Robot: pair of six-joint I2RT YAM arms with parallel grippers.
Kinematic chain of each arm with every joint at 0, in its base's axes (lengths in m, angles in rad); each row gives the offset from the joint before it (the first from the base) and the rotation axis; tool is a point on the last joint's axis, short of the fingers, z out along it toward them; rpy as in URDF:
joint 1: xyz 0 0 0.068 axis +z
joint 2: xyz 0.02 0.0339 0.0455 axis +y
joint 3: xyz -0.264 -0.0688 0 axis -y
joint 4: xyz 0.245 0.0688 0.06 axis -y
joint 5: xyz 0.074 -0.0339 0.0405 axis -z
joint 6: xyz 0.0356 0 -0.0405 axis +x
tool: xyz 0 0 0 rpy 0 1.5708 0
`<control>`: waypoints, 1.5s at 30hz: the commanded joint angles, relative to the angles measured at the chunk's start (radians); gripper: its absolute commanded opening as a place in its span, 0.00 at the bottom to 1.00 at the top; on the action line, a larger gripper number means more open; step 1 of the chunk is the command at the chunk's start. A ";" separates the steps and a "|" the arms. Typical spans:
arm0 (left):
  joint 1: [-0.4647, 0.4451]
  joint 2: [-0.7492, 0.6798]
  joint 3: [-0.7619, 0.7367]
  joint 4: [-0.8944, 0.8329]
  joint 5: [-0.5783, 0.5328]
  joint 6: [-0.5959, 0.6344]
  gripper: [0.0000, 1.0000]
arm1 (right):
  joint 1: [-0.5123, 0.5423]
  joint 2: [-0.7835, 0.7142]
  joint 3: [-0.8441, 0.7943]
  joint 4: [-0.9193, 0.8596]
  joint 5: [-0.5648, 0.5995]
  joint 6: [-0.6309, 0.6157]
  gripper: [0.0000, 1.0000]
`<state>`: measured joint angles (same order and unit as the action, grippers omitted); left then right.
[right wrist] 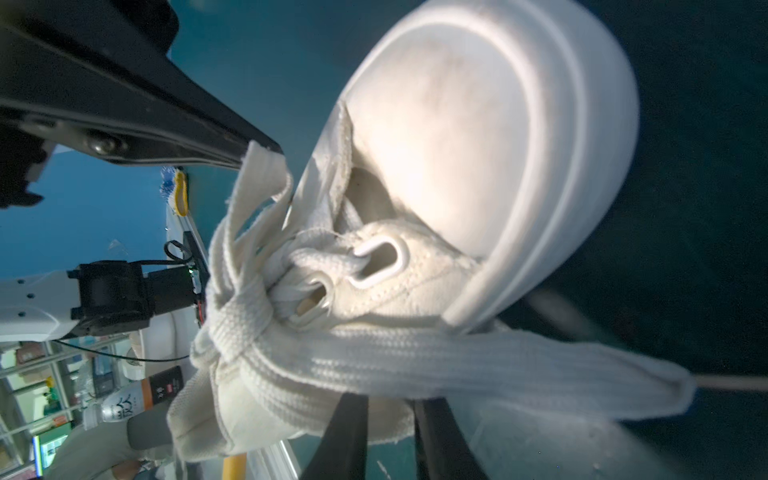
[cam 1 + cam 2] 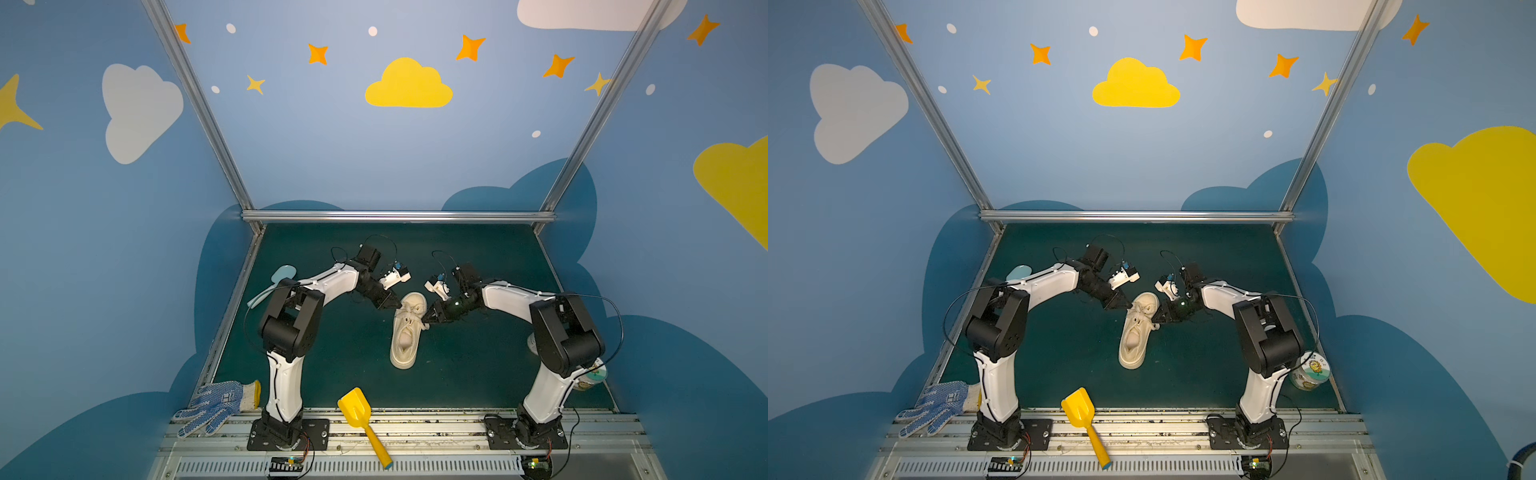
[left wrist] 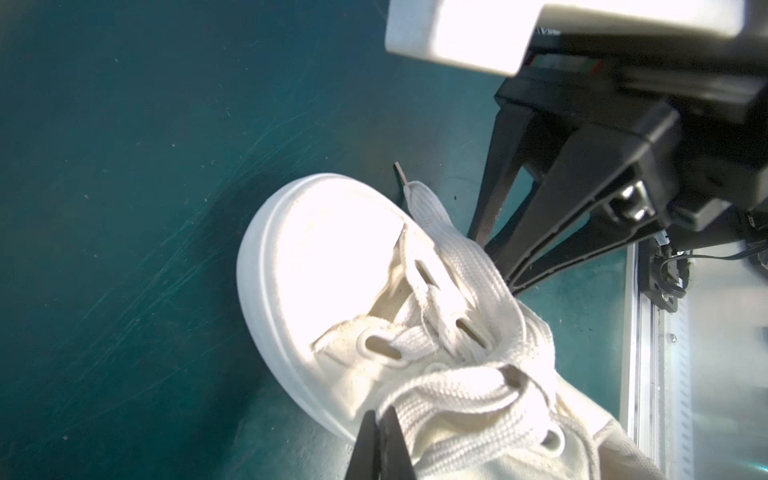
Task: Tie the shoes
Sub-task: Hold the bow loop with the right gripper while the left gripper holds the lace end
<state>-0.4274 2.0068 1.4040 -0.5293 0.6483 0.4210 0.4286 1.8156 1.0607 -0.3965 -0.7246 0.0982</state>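
Blue-dotted glove (image 2: 214, 405) at front left corner of green tabletop (image 2: 478, 374); yellow shovel (image 2: 361, 419) over front edge; pale blue spoon (image 2: 282, 274) left; printed tub (image 2: 1312, 371) right.

White-shelled arms (image 2: 286, 380), black joints (image 2: 291, 328), thin black cables (image 2: 621, 326), tapered black fingers (image 3: 582, 199), black base plates (image 2: 309, 436), apparently screwed down.

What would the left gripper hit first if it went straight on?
The shoe: the left gripper, shut on a lace, points at its laced top, seemingly right ahead.

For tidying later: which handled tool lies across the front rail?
The yellow shovel; the pale blue spoon lies farther back, behind the left arm.
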 commanded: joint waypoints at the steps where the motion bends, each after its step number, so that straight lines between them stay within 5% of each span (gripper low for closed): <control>1: 0.002 -0.029 0.003 -0.012 0.016 0.001 0.04 | 0.005 0.006 0.022 -0.008 -0.009 -0.014 0.10; 4: 0.003 -0.038 0.002 -0.009 -0.002 -0.003 0.04 | 0.005 -0.009 0.015 -0.017 -0.004 -0.014 0.00; 20: 0.002 -0.082 -0.007 0.002 -0.036 -0.006 0.03 | 0.009 -0.076 -0.030 -0.021 0.000 0.000 0.00; 26: 0.000 -0.079 -0.008 0.001 -0.030 -0.009 0.03 | 0.021 -0.046 -0.012 -0.010 -0.003 0.002 0.14; 39: -0.001 -0.076 -0.011 0.002 -0.030 -0.010 0.03 | 0.039 -0.015 -0.021 0.010 -0.017 0.001 0.24; 42: -0.002 -0.080 -0.013 0.001 -0.029 -0.010 0.03 | 0.039 0.001 -0.017 0.019 -0.033 -0.002 0.23; 45: -0.001 -0.083 -0.015 0.000 -0.034 -0.010 0.03 | 0.039 0.007 -0.007 0.010 -0.035 -0.009 0.10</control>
<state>-0.4274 1.9392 1.3960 -0.5224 0.6029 0.4145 0.4591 1.7977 1.0340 -0.3847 -0.7441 0.0978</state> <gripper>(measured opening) 0.047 0.121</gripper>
